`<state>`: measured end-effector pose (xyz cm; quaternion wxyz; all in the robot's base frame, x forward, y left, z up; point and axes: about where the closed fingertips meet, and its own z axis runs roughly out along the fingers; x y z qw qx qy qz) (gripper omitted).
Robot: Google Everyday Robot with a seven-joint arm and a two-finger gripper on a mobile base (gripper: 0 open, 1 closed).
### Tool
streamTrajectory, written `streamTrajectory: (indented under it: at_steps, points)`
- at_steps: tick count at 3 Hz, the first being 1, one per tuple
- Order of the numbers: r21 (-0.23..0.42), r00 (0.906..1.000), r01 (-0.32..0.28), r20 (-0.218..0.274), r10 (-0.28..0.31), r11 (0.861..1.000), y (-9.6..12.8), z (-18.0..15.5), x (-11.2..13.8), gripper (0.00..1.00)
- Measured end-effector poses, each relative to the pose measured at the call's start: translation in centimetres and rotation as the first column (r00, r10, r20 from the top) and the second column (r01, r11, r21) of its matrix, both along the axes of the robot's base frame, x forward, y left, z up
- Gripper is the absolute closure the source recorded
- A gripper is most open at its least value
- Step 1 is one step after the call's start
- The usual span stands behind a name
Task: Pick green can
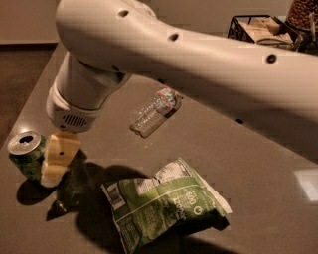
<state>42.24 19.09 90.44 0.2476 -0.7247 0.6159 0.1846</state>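
A snack pantry, I think: grey counter [258, 149], wire basket [248, 30] and snack jar [300, 12] far right; my gripper [57, 158] hangs over its near left.

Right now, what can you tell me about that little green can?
The green can is small and metallic-looking, with a silver top and pale markings. It stands upright on the grey table, near its left edge in this view. The cream gripper sits right beside it, covering part of its side; contact cannot be told.
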Motion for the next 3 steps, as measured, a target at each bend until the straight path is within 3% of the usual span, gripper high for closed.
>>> streamTrajectory:
  at_steps: [1, 3]
  points:
    - [-0.002, 0.998, -0.055, -0.032, 0.055, 0.998, 2.1, -0.6, -0.9, 0.0]
    - [0.003, 0.9879, -0.127, -0.09, 0.126, 0.992, 4.1, -1.0, -1.9, 0.39]
